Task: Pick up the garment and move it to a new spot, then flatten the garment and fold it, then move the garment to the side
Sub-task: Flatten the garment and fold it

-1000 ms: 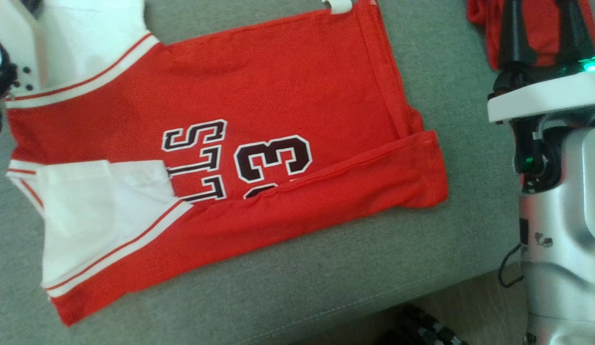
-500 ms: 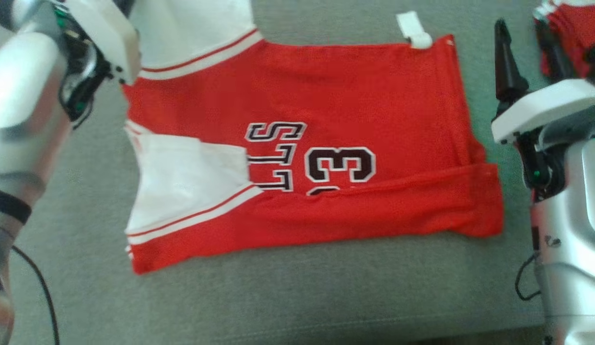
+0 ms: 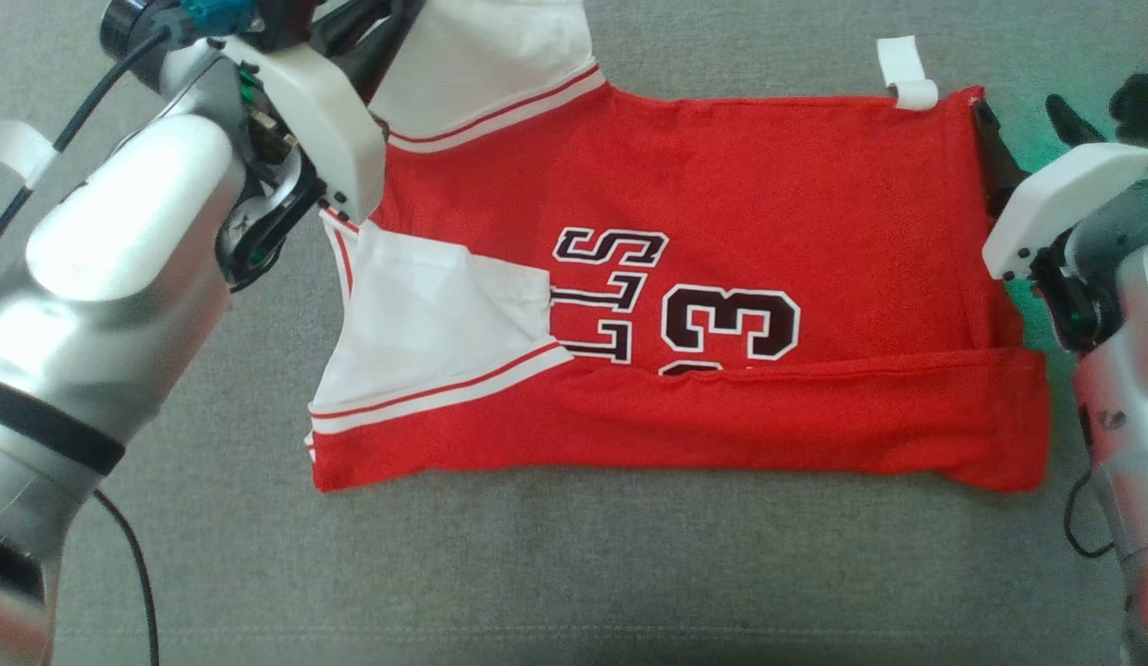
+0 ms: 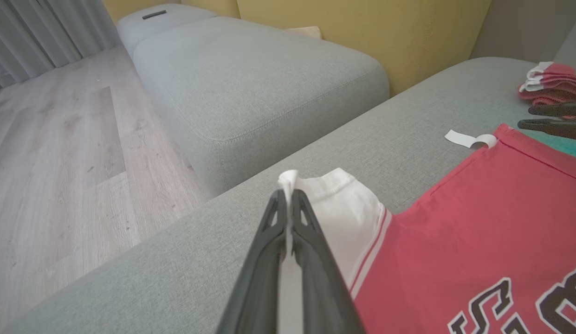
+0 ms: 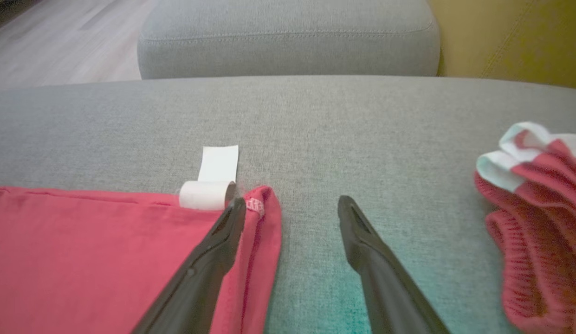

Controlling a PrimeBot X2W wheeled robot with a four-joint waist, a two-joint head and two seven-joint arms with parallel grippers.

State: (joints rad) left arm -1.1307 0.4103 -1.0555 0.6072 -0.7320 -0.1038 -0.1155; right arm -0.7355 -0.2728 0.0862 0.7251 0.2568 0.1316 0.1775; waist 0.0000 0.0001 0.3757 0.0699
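The garment (image 3: pixel 722 176) is lying flat with one fold made, left fingers (image 4: pixel 315 250) clamping its white sleeve (image 4: pixel 350 204), right fingers (image 5: pixel 380 264) gaping empty astride its hem (image 5: pixel 265 232), further folding pending.

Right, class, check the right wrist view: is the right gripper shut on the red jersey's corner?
No: the right gripper stands open, one finger over the jersey hem, the other over bare grey cushion.
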